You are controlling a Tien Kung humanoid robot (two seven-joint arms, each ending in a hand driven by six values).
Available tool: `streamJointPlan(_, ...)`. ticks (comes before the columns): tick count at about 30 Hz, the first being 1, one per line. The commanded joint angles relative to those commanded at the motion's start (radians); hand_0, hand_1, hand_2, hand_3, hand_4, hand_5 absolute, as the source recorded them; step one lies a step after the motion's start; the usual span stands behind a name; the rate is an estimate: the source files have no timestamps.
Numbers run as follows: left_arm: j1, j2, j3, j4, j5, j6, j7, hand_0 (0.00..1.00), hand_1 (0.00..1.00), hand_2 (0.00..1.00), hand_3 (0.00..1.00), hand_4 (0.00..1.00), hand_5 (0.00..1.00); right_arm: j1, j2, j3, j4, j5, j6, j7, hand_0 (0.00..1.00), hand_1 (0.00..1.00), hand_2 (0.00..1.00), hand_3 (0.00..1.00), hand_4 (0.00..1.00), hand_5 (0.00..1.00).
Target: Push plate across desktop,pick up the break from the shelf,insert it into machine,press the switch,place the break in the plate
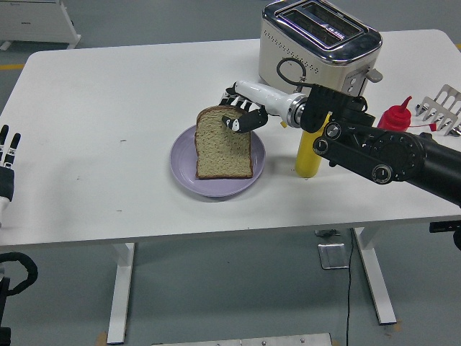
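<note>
Grey floor surrounds a white table that fills most of the view, with a low white cabinet showing at the far left corner of the room.

At the left edge, above the table's left part, the left hand rests with its fingers straight and spread a little, holding nothing.

Near the middle of the table sits a lilac plate. A slice of brown bread is in it, its bottom edge down on the plate and its rounded top tilted up toward the far side. The right hand has that top edge pinched: a dark thumb lies on the face of the slice and the other fingers curl behind it. The white wrist runs right into the black right arm, which comes in from the right edge.

Just right of the plate stands a yellow bottle, partly hidden behind the arm. On the far side of it stands a shiny cream toaster with two slots on top, both dark, and a lever knob on its right side. Farther right, a red squeeze bottle peeks above the arm, and at the right edge sits a silver wire rack, cut off by the frame.
</note>
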Motion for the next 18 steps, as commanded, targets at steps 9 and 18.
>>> streamJointPlan(9, 0.0, 0.0, -0.002, -0.001, 0.0, 0.0, 0.0, 0.835, 0.842, 0.903, 0.781, 0.585, 0.998, 0.001, 0.001, -0.002, -0.004, -0.043, -0.017, 0.004, 0.807, 0.822, 0.882, 0.918, 0.659, 0.246)
streamJointPlan(18, -0.002, 0.0, -0.004, -0.002, 0.0, 0.0, 0.0, 0.839, 0.846, 0.908, 0.783, 0.584, 0.998, 0.001, -0.003, 0.009, 0.004, -0.061, -0.047, 0.023, 0.926, 0.915, 0.958, 0.98, 0.699, 0.264)
